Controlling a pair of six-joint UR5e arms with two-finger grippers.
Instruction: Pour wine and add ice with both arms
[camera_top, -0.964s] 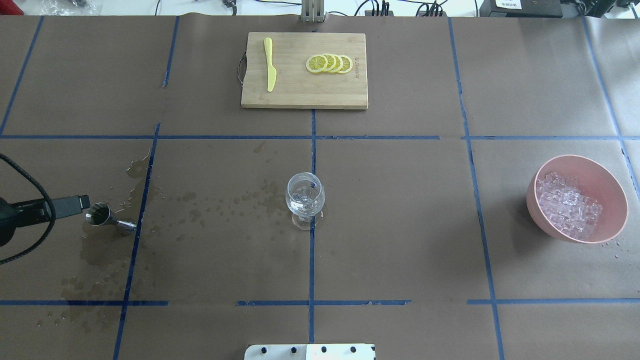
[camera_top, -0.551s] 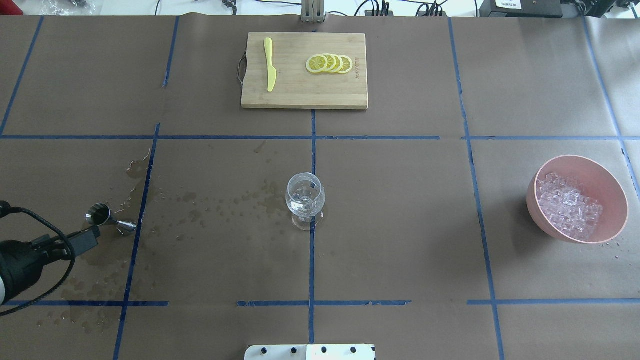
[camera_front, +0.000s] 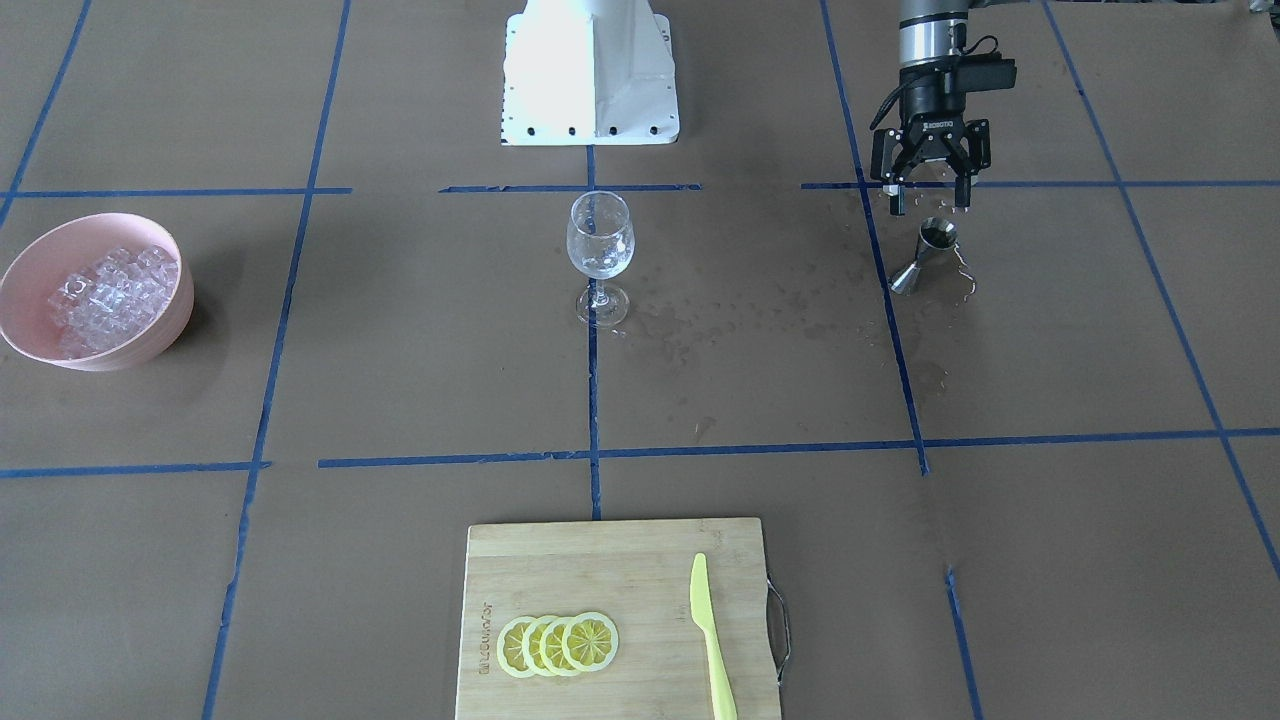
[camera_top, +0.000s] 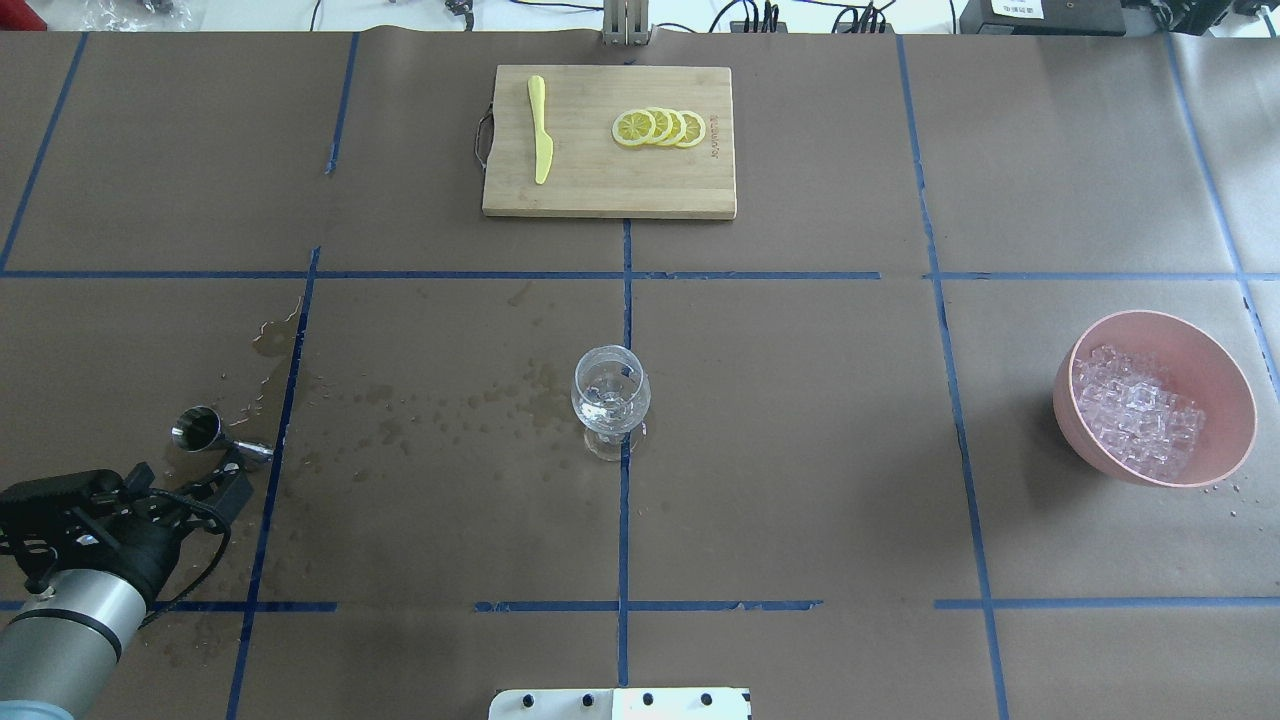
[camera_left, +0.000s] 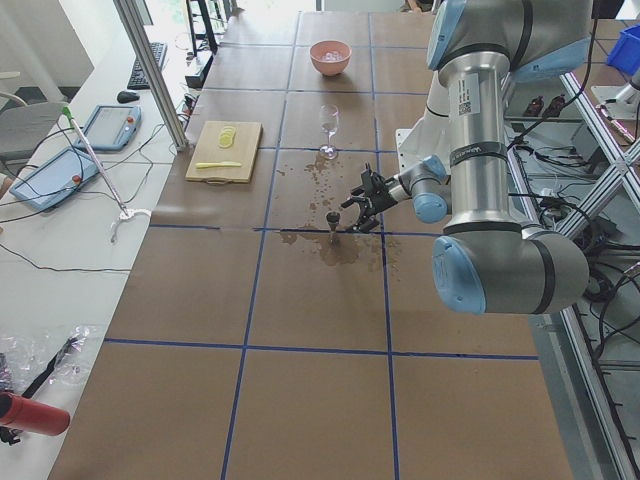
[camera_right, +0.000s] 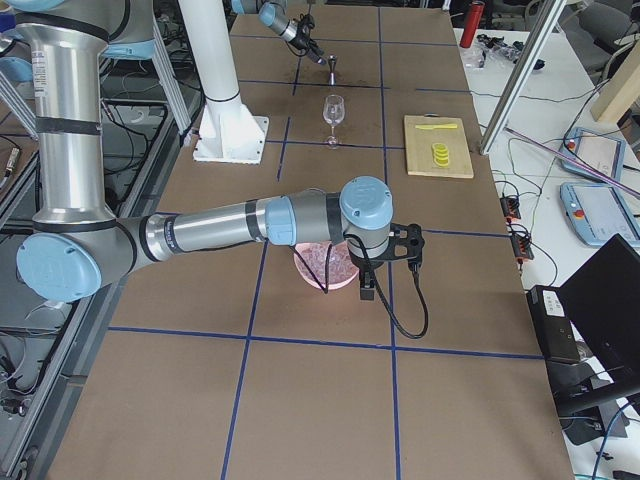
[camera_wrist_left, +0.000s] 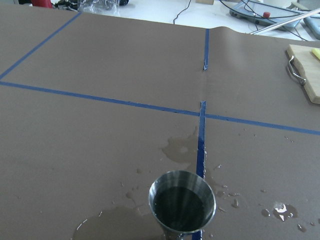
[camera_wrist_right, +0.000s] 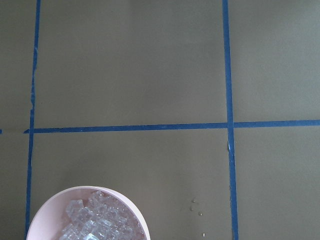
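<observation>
My left gripper (camera_front: 928, 203) is open and empty. It hangs just on the robot's side of an upright steel jigger (camera_front: 925, 255), apart from it, and also shows in the overhead view (camera_top: 238, 480). The jigger (camera_wrist_left: 182, 205) fills the bottom of the left wrist view; its inside looks dark. A clear wine glass (camera_top: 610, 395) stands at the table's middle. The ice (camera_top: 1140, 410) is heaped in a pink bowl (camera_top: 1220, 360) at the right. My right arm's wrist (camera_right: 368, 215) hovers over that bowl; its gripper is open. The ice (camera_wrist_right: 95, 222) shows at the right wrist view's bottom.
Wet stains (camera_top: 440, 410) spread over the brown paper between the jigger and the glass. A wooden cutting board (camera_top: 600, 195) at the far side holds lemon slices (camera_top: 660, 127) and a yellow knife (camera_top: 540, 130). The white pedestal base (camera_front: 590, 70) stands at the near edge.
My left arm has come down. Its open gripper now comes in from the lower left and points at the jigger. Glass, bowl and jigger have not moved.
</observation>
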